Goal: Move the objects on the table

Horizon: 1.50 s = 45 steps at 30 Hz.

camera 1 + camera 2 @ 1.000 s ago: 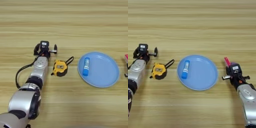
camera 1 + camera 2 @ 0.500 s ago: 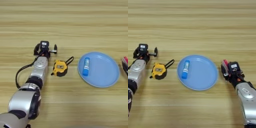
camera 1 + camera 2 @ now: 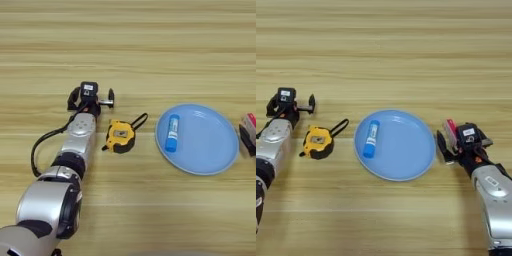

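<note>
Wooden counter [image 3: 384, 45] holds a blue plate [image 3: 406, 165] with the blue tube [image 3: 371, 138] lying on its left part, long way pointing up and a bit right, while the right gripper [image 3: 456, 145], its fingers open around the white and red pack [image 3: 451, 131], sits beside the rim and could bump it and roll the tube; the left gripper [image 3: 90, 97], released, rests far left.

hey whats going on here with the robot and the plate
The right gripper sits just right of the blue plate with its fingers around a small white pack with red edging, lying loose by the plate's edge but not on it. A blue tube already lies on the plate's left side. The left gripper rests idle on the table, beyond a yellow tape measure that nobody is touching.
</note>
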Available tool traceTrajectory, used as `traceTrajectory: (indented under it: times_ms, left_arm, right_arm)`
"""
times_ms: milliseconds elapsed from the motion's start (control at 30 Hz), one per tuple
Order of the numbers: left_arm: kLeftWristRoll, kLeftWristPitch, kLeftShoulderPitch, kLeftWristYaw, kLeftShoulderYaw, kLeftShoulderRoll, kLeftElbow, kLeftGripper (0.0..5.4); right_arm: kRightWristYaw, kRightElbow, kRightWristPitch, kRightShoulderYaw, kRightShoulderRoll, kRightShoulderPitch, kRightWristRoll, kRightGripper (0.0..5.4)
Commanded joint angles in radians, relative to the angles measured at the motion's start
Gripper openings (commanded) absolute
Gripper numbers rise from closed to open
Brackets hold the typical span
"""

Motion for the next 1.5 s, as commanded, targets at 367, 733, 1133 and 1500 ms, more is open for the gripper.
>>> traceTrajectory:
  times_ms: [367,733,1133,1500]
  left_arm:
    - [0.015,0.004,-0.017,0.006,-0.008,0.0,0.001,5.4]
    - [0.016,0.004,-0.016,0.008,-0.009,-0.002,-0.001,5.4]
    - [0.011,0.005,-0.011,0.014,-0.018,-0.006,-0.01,5.4]
    - [0.01,0.006,-0.009,0.014,-0.019,-0.006,-0.014,5.4]
  right_arm:
    - [-0.015,-0.1,-0.009,0.013,0.037,-0.02,0.011,5.36]
    - [-0.016,-0.231,0.122,0.245,0.127,-0.069,-0.065,5.36]
    - [-0.013,-0.127,0.202,0.397,0.214,-0.089,-0.09,5.36]
    - [-0.01,-0.048,0.186,0.409,0.223,-0.102,-0.102,5.36]
